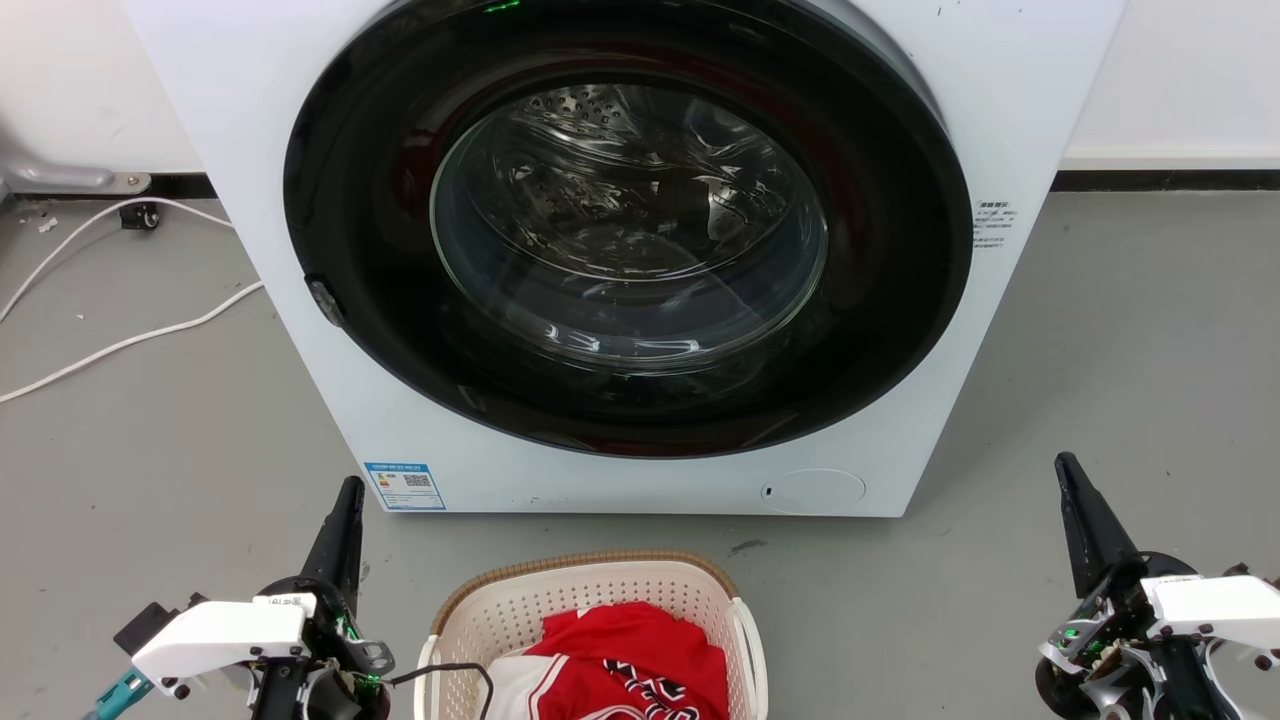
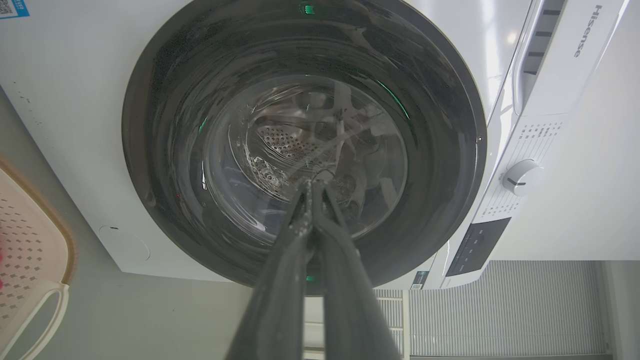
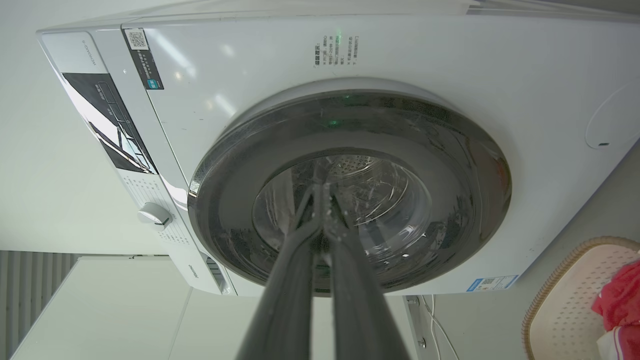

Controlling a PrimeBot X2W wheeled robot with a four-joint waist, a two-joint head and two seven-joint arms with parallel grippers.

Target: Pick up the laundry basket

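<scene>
**Basket on the floor before the washer, both grippers closed and empty**

A white cable (image 1: 130, 340) trails over the grey floor (image 1: 1120, 330) to the left of the washing machine (image 1: 250, 120).

The left gripper (image 1: 351, 487) is in front of the machine's lower left corner, just left of the blue label (image 1: 405, 485) in the head view. Its two dark fingers are pressed together at the tips, with nothing between them. In the left wrist view the joined tips appear in front of the glass of the round door (image 1: 630, 230).

The laundry basket (image 1: 600, 558) stands upright on the floor just in front of the washing machine, below the door and a little left of the round cover (image 1: 812, 490) in the lower front panel. It is cream and perforated, with a brown woven-look rim and a white handle (image 1: 752, 640) on its right side. A red garment (image 1: 640, 645) with black-and-white trim lies inside. The basket sits between the two grippers and touches neither. A thin black wire (image 1: 470, 668) from the left wrist arcs across the basket's left edge in the head view.

The right gripper (image 1: 1063, 462) is in front of the machine's lower right corner, off to its right, well apart from the basket. Its fingers meet at the tips and hold nothing.
</scene>
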